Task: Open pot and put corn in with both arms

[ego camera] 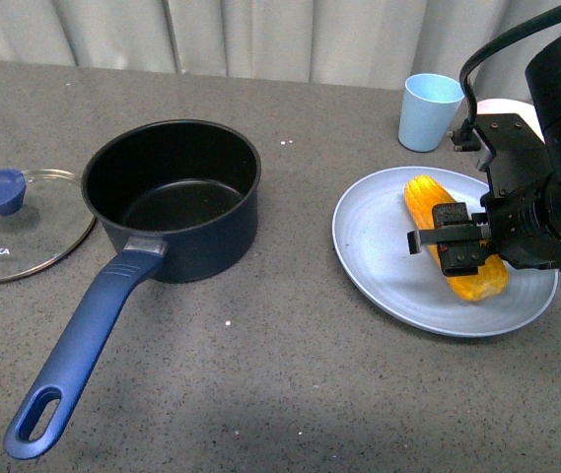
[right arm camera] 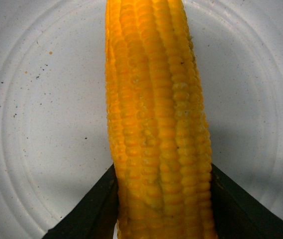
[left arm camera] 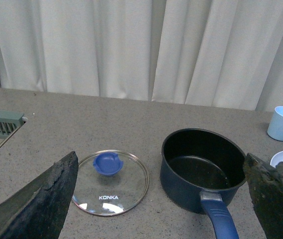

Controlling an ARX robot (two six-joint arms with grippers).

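A dark navy round saucepan [ego camera: 176,197] with a black interior stands open and empty on the grey speckled countertop [ego camera: 290,345], its long blue handle [ego camera: 83,365] with the oval eyelet pointing toward the robot. Just beside the saucepan, on the robot's left, a round glass lid [ego camera: 24,246] with a blue knob lies flat on the counter, apart from the pot's wall. The yellow-orange husked corn cob [ego camera: 423,197] lies on a pale blue round plate [ego camera: 379,246] well to the right of the saucepan. A light blue plastic cup [ego camera: 430,110] stands upright behind the plate. The black right gripper [ego camera: 455,239] is over the plate with its jaws across the cob's middle; in the right wrist view its two dark fingers [right arm camera: 94,211] press against both sides of the cob [right arm camera: 156,99], which seems to rest on the plate [right arm camera: 42,124]. The left gripper [left arm camera: 160,158] hangs above the counter with its jaws spread wide and nothing between them, the lid [left arm camera: 111,184] and saucepan [left arm camera: 201,169] visible below, before a white pleated curtain [left arm camera: 131,45].
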